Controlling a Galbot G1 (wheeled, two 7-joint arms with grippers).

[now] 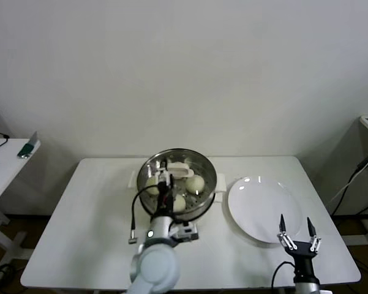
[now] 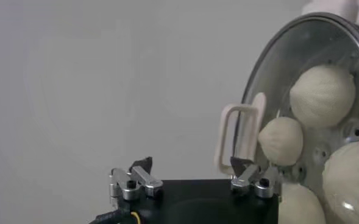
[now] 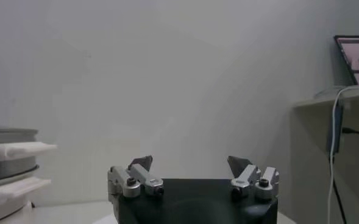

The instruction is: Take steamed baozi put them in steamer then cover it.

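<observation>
The steamer [image 1: 179, 184] stands in the middle of the head view, on the far half of the white worktop [image 1: 92, 214]. The cover [image 1: 171, 174] sits on top of it, and its cream-white bar handle [image 1: 177, 166] is in the centre. Through the glass the steamed baozi [image 1: 195, 183] are visible inside the pot. In the left wrist view three buns show clearly and a part of a fourth shows at the lower right corner of the frame.

The left claw [image 1: 165, 184] is over the steamer, at the handle. In the left wrist view its fingers are spread: one fingertip is just beside the lower end of the handle [image 2: 239, 139] and the other is well apart from it, so the claw pinches nothing.

The right claw [image 1: 298, 228] is in the lower right of the head view, over the near edge of the white plate [image 1: 260, 205], which lies just to the right of the steamer. Its fingers are spread too and hold nothing.

At the left edge of the head view a side table [image 1: 3, 162] carries a small green object [image 1: 27, 149]. I cannot read any brand, label or writing on the things.
</observation>
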